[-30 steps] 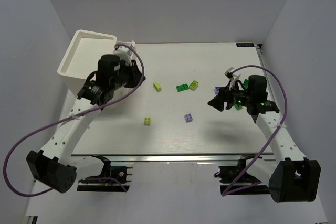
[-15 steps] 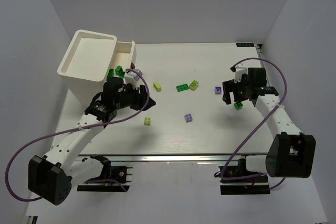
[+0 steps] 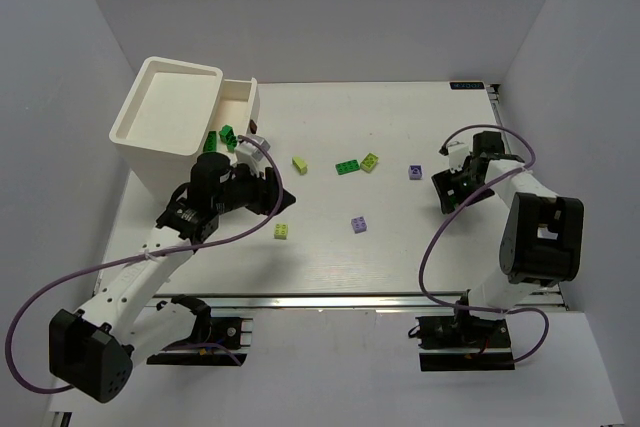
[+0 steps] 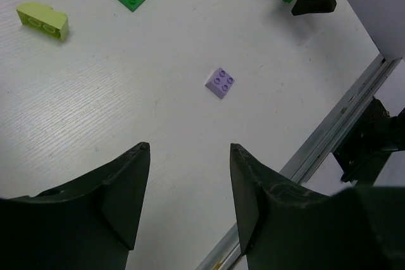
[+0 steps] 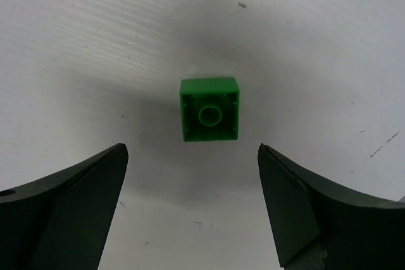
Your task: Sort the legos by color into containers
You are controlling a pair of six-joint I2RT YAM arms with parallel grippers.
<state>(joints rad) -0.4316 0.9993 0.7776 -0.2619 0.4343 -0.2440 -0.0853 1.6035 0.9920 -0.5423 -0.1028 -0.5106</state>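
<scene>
2 claws: left claw (image 3: 280,195) and right claw (image 3: 448,193), neither gripping anything.
Left claw state: jaws parted, with only bare surface (image 4: 95,93) between the fingers.
Left claw place: hovers over the near-left part of the surface, just in front of the cream-white box (image 3: 180,67).
Right claw state: jaws spread wide, straddling the small dark green brick (image 5: 209,109) without touching it.
Small dark green brick: lies flat on the surface near the right edge, hollow underside with 1 round ring turned up.
Cream-white box: stands at the far-left corner, recessed top facing up, with 1 drawer (image 3: 252,97) pulled out toward the right.
Beside the box: 2 dark green bricks (image 3: 228,133) lie close together in the near end of the pulled-out drawer.
Middle of the surface: the lone yellow-green brick (image 3: 300,164) lies by itself. To its right, the long dark green brick (image 3: 347,167) touches the paired yellow-green brick (image 3: 370,161) at a corner.
Lavender: the far lavender brick (image 3: 415,172) lies just left of the right claw. The near lavender brick (image 3: 358,224) lies closer to the arms, between the 2 claws.
By the left claw: the near yellow-green brick (image 3: 282,231) lies just beside its fingers, on the near side.
</scene>
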